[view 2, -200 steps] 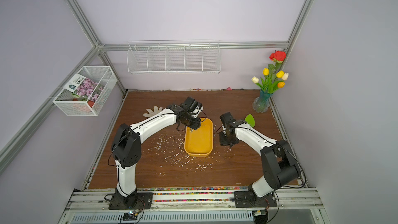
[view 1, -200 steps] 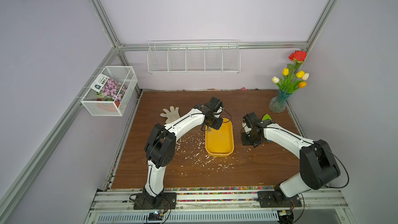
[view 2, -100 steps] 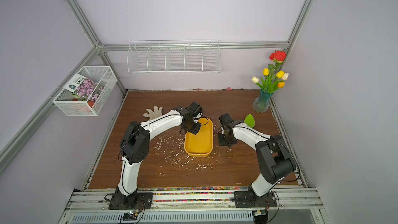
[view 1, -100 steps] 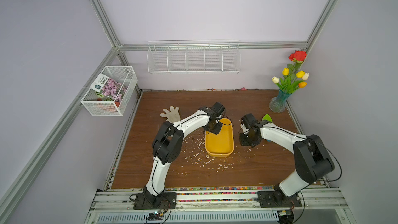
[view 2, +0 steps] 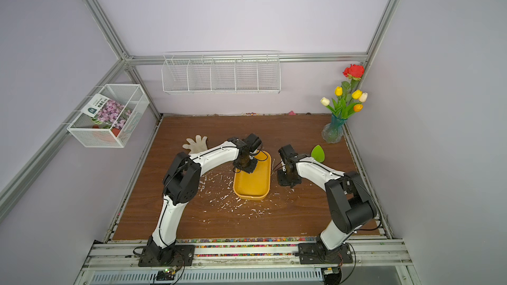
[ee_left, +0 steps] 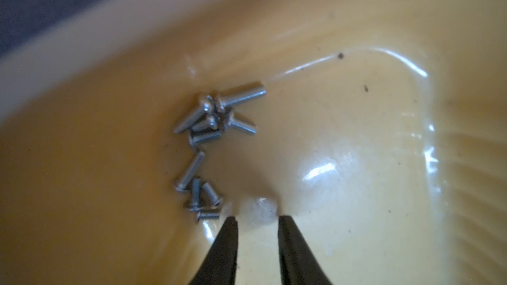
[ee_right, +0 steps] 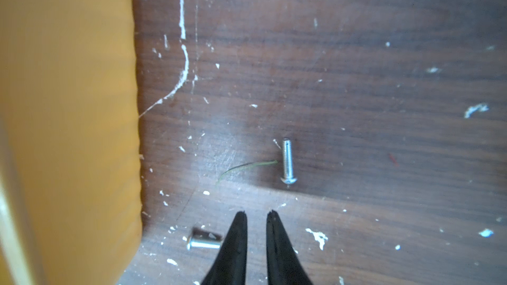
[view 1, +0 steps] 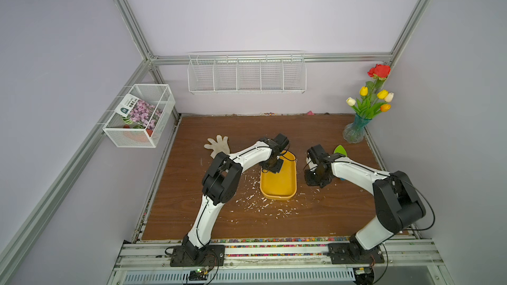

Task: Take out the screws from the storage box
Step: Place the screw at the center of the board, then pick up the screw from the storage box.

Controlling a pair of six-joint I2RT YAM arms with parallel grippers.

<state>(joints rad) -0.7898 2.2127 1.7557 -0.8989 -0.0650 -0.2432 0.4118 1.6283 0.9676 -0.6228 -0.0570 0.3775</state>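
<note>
We count about ten screws (ee_left: 208, 138) clustered in the storage box (view 1: 285, 187), mid-table; the left gripper (ee_left: 258, 217) hangs beside them, tips apart, empty. Only the right wrist view shows two more screws (ee_right: 287, 160) on the table (ee_right: 356, 78) (amid white flecks (ee_right: 317, 235)) by the right gripper (ee_right: 256, 212), tips slightly parted, at the box's 3 o'clock. At its 10 o'clock, a mesh basket (view 1: 129, 139) holds a packet (view 1: 140, 111), perhaps seeds, lettering illegible.

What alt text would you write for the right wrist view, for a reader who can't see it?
Two small silvery screws lie loose on the brown wooden table, beside the yellow storage box. The black tips of the right gripper stand slightly apart, holding nothing, with white flecks scattered around.
</note>
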